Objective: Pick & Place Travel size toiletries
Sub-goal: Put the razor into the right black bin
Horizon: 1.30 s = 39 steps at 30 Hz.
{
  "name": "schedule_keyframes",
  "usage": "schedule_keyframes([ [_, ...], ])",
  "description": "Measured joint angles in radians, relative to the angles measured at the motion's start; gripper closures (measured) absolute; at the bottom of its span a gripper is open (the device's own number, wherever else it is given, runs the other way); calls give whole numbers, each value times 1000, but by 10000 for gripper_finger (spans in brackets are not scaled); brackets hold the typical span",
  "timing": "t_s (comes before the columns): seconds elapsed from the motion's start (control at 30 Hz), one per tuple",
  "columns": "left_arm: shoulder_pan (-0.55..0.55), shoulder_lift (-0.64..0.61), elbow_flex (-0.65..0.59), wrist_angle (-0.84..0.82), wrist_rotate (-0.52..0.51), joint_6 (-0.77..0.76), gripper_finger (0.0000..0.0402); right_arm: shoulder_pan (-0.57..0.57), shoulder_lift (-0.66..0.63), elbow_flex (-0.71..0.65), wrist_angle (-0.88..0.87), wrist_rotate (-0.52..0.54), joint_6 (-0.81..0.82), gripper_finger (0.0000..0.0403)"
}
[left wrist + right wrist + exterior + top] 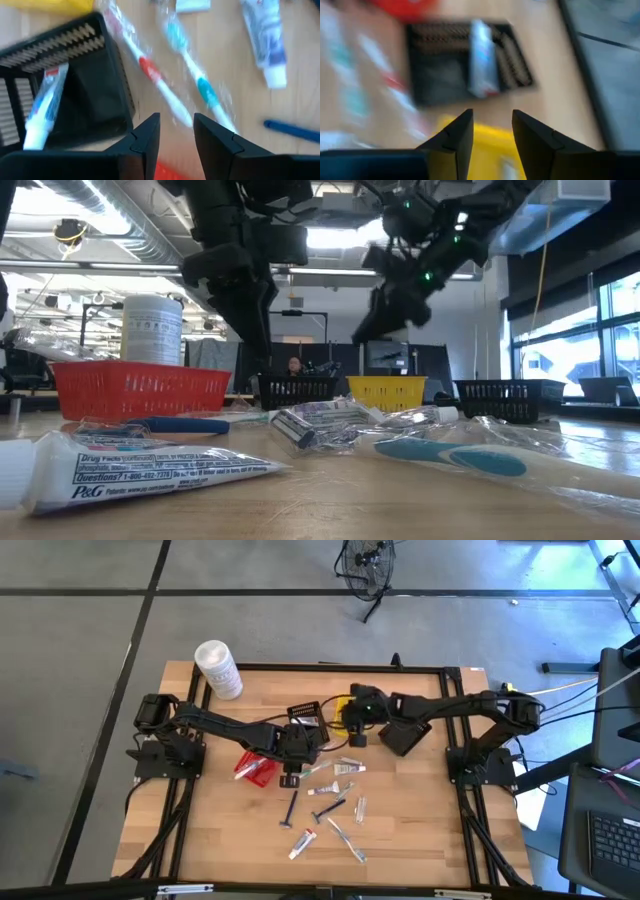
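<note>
Right gripper (pixel 489 131): fingers apart, nothing between them. It hangs above the yellow basket (pixel 352 710) near the back middle of the table (pixel 420 830). Its wrist view looks down on the yellow basket (pixel 485 150) directly below and on the black basket (pixel 465 60) just beyond.

Left gripper (pixel 176 135): fingers apart, empty. In the high view it sits at (pixel 291 755), between the black basket (pixel 308 716) and the red basket (pixel 258 768), above the table surface.

Black basket contents: one white tube (pixel 42 107) with a red end lies inside, tilted against the wall; the same tube shows in the right wrist view (pixel 481 57). It is the only item I can see in that basket.

Yellow basket contents: cannot tell.

Loose toiletries on the table, in front of the baskets:
- two wrapped toothbrushes lying side by side just ahead of the left gripper, one with red marks (pixel 150 75), one with teal marks (pixel 197 80);
- a white tube with dark print (pixel 265 40) beyond them;
- a blue stick (pixel 292 130) to one side, only partly in view;
- further white tubes, sticks and a black razor-like stick (pixel 292 808) scattered toward the table's front edge.

In the low view a white tube (pixel 140 468) lies nearest the camera, with a teal toothbrush (pixel 450 455) beside it.

A white tub (pixel 217 668) stands upright at the back left corner.
</note>
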Motion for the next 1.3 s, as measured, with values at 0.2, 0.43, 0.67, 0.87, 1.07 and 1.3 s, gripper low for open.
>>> schedule_keyframes([
  [0.2,-2,-36,-1,-162,-52,-137,288,65,3,4,-7,-190,110,267],
  [0.43,-39,-141,-5,-158,-237,-175,288,149,3,4,-8,-193,135,291],
  [0.67,-81,-311,-145,-32,-315,-175,288,243,3,4,-9,-192,188,303],
  [0.87,-81,-442,-308,158,-143,-188,288,340,12,4,-20,-103,245,276],
  [1.07,-81,-474,-349,251,-36,-190,288,399,25,3,-40,-18,264,233],
  [1.3,-80,-471,-350,266,-27,-139,288,402,32,4,-78,-54,262,208],
])
